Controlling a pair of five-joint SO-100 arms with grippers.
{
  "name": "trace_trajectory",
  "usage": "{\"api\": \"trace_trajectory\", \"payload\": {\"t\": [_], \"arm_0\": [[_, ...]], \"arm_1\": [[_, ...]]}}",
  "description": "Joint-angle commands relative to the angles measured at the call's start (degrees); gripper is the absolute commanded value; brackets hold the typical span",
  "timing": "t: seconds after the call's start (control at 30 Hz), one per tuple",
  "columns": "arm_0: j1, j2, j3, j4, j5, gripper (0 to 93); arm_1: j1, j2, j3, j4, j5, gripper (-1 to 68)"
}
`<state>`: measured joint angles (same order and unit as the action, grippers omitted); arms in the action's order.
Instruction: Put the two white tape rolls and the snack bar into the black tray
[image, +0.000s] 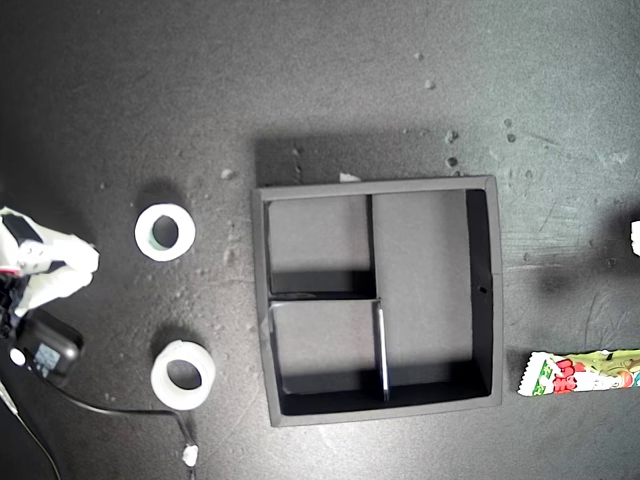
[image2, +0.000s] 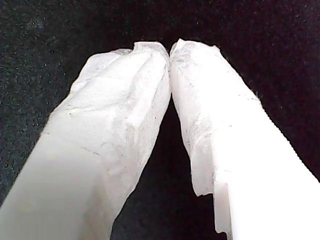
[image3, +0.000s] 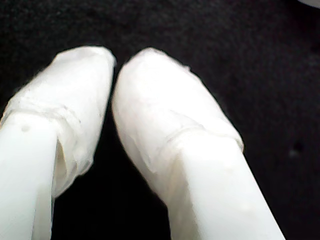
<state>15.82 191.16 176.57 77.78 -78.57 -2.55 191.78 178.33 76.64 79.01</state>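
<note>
Black tray (image: 262, 300) square on the dark worktop (image: 330, 80), all three compartments showing bare floor
Upper tape roll (image: 143, 235) and lower tape roll (image: 160, 380), white rings with dark holes, apart from the tray on the exterior view's left; snack bar (image: 580, 373), green, white and red, print unreadable, at that view's right edge. My first hand (image2: 170, 50) pinched tip to tip on nothing; my second hand (image3: 114, 70) narrowed likewise

My first end effector (image2: 170, 50) and second end effector (image3: 114, 62) both sit closed — white-wrapped fingertips touching, nothing between them.
</note>
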Motion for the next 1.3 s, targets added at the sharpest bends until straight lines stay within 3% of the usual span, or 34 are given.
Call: {"api": "trace_trajectory", "payload": {"t": [0.0, 1.03, 1.17, 1.27], "arm_0": [[0.4, 2.7, 3.3, 2.2, 0.4, 0.7], [0.4, 2.7, 3.3, 2.2, 0.4, 0.7], [-1.1, 2.7, 3.3, 2.2, -2.5, 0.8], [-1.7, 2.7, 3.3, 0.9, -8.5, 1.1]], "arm_1": [[-0.6, 0.1, 0.7, 0.2, -4.7, 0.1], [-0.6, 0.1, 0.7, 0.2, -4.7, 0.1], [-0.6, 0.1, 0.7, 0.2, -4.7, 0.1], [0.4, 0.1, 0.7, 0.2, -4.7, 0.1]]}}
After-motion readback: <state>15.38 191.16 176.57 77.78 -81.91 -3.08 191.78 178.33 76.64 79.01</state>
